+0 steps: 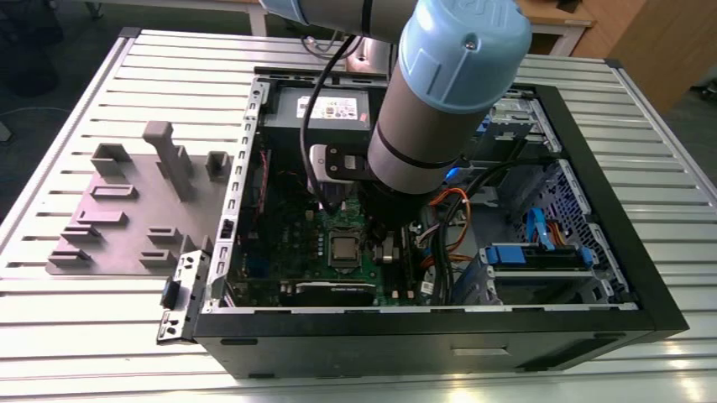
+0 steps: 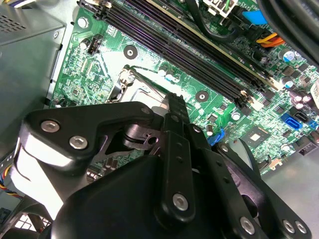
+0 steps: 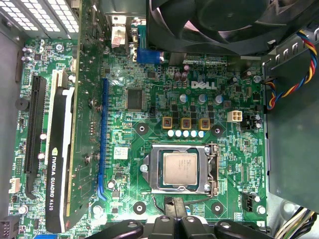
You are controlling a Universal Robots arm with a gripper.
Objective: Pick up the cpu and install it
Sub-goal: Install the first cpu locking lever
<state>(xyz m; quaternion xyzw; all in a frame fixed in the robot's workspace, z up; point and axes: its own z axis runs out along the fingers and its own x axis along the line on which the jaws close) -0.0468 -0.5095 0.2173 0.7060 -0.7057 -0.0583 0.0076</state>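
The cpu [image 3: 179, 168] is a silver-grey square lying flat in the motherboard socket, with the hinged metal frame [image 3: 155, 169] around it. In the exterior view the cpu [image 1: 339, 248] shows in the middle of the green board inside the open computer case [image 1: 605, 210]. My gripper [image 3: 170, 203] hangs just above the board beside the socket's edge, its black fingers [image 3: 164, 224] together and nothing between them. In the second wrist view the fingers [image 2: 174, 129] cover most of the socket, whose corner [image 2: 130, 79] peeks out past them.
A graphics card [image 3: 60, 164] stands on edge beside the socket. A fan [image 3: 219, 25], memory slots [image 2: 199, 55], loose cables [image 1: 448, 218] and the power supply [image 1: 325, 109] crowd the case. A grey fixture plate [image 1: 134, 210] lies on the table at the exterior view's left.
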